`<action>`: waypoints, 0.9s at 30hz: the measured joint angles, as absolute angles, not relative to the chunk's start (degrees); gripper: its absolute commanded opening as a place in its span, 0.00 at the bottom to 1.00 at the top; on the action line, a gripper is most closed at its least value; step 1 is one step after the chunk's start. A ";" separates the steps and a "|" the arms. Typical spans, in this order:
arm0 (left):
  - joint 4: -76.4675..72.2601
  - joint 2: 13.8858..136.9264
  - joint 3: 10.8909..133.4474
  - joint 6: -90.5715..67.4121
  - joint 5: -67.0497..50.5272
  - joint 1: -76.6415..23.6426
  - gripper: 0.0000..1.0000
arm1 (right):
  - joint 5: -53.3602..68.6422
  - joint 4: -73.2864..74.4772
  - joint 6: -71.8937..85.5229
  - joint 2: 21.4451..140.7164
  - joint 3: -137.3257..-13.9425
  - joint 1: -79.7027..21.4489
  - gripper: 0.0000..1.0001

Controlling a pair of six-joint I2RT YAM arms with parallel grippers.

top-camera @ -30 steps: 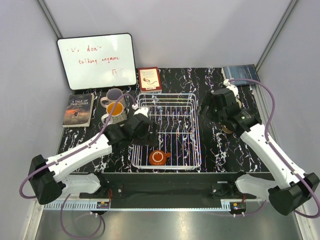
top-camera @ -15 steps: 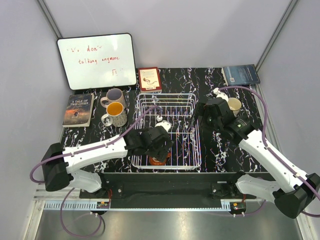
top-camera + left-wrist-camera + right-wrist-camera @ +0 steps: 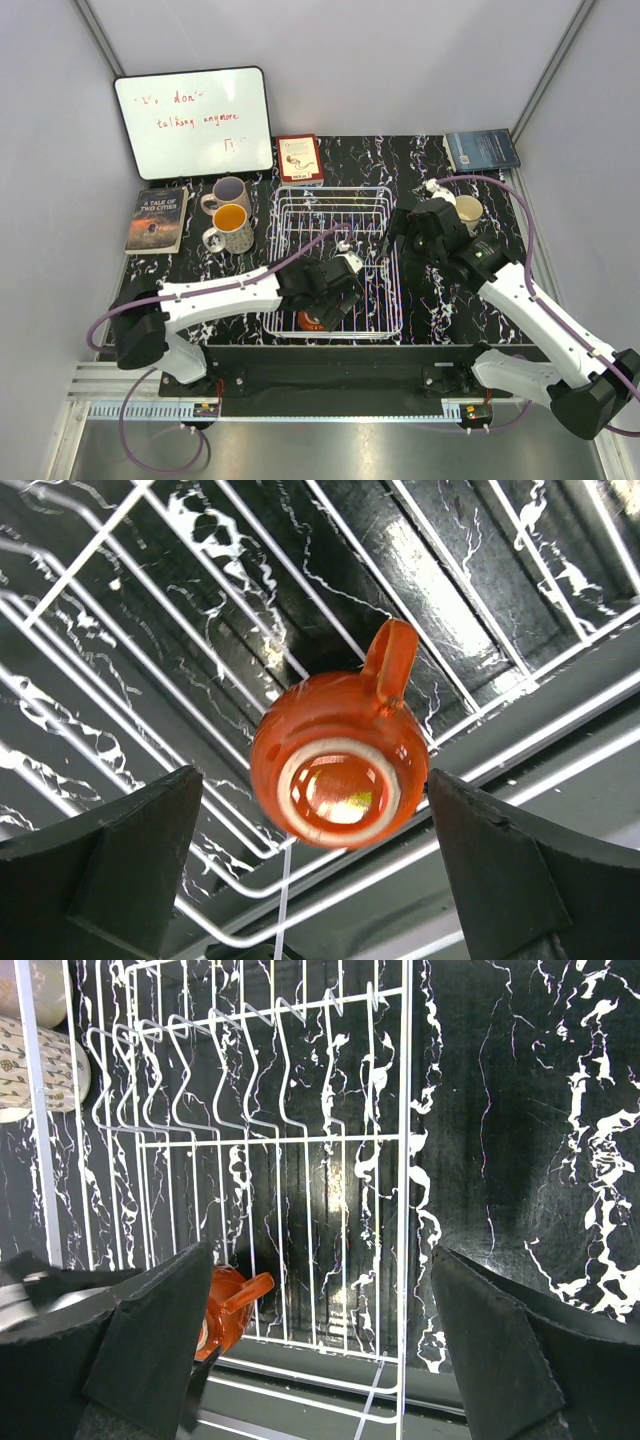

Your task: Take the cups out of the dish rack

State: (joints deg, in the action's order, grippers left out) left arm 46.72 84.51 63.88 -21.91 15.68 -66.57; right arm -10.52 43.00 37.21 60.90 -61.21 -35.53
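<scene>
1. Showing, from above, the left gripper (image 3: 328,298) spread wide over the orange-red mug (image 3: 309,322), the only cup seen inside the dish rack (image 3: 336,190), at its near edge. A second earlier this gripper hung at the rack's left rim; having swung in, it is placed for what looks like the final pick. The right gripper (image 3: 398,228), also spread and empty, has drawn in to the rack's right rim. The pink cup (image 3: 228,191) and speckled cup (image 3: 232,230) stand left of the rack, the cream cup (image 3: 467,209) right of it.
2. Left wrist: the mug sits between the jaws, apparently untouched; whether mouth or foot faces up is unclear.
3. Right wrist: the jaws bracket the rack's right rim, gripping nothing.
</scene>
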 measured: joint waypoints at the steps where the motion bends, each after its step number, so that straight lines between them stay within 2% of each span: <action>1: 46.65 85.52 64.16 -21.30 15.64 -66.70 0.99 | -10.37 42.96 37.19 60.90 -61.10 -35.53 0.96; 18: 43.55 94.91 68.45 -13.47 12.75 -67.16 0.95 | -9.96 42.70 37.21 58.96 -58.85 -35.53 0.96; 21: 43.16 95.26 68.45 -12.53 11.49 -67.16 0.86 | -9.96 42.70 37.21 58.89 -58.70 -35.53 0.96; 27: 42.22 96.92 68.45 -10.85 8.91 -67.29 0.52 | -10.00 42.72 37.21 58.89 -58.61 -35.53 0.96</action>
State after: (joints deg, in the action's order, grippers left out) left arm 42.22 96.92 68.45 -10.85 8.91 -67.29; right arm -10.00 42.72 37.21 58.89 -58.61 -35.53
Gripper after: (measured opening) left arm 0.690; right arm 0.960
